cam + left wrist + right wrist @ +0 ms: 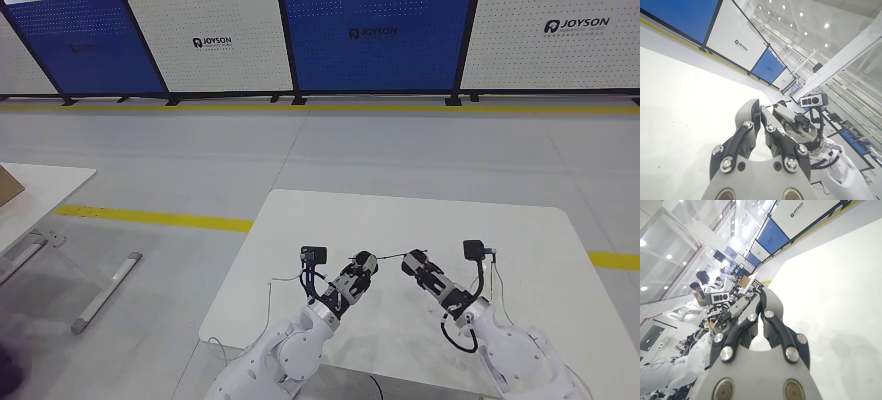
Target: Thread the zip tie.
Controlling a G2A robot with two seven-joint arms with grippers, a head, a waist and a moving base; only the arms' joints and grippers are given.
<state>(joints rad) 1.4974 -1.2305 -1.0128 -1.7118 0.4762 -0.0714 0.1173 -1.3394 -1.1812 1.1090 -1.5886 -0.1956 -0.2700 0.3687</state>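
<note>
Top view: I have the left gripper [366, 264] and the right gripper [411, 262] tip to tip above the white table [520, 240]. A thin black zip tie [390, 256] is strung between them. Left wrist view: my left fingers are pinched on one end, and the strap runs across to the right tips. Right wrist view: those fingers look clenched on it as well. I can't make out a closed loop, so I judge the threading unfinished.

Grey left tool [759, 108] and right tool [761, 294], black linkages [738, 136], silver screws [791, 163], white arms [300, 350]
</note>
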